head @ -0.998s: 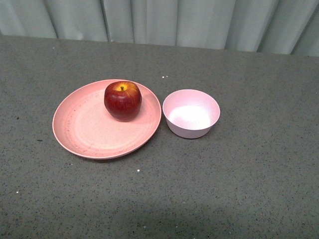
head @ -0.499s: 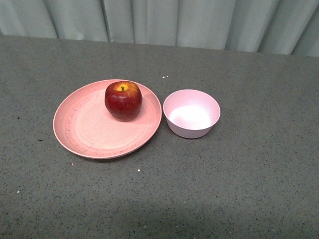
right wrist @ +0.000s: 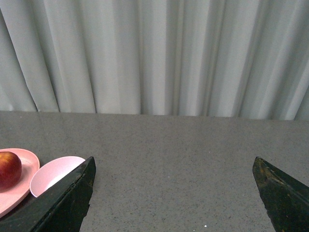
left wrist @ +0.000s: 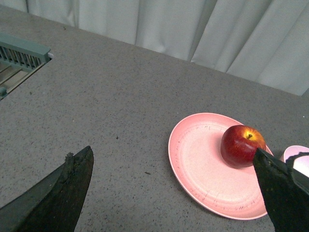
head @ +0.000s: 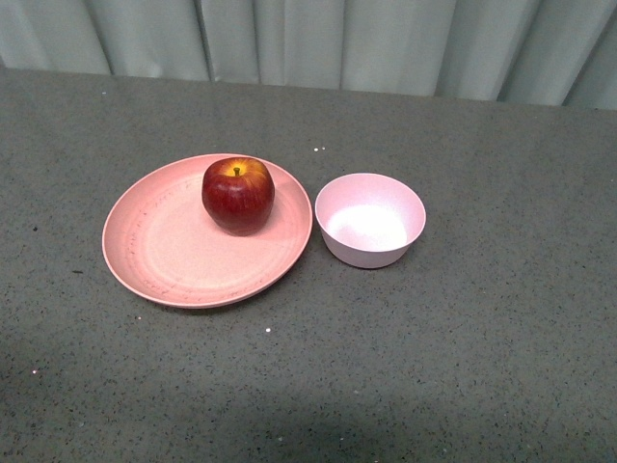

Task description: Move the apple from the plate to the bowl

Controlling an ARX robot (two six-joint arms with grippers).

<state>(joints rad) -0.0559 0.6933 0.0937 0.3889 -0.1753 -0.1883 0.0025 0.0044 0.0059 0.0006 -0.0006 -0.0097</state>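
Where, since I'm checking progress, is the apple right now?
In the front view the apple sits on the plate, toward its far right edge, left of the bowl and not in it.
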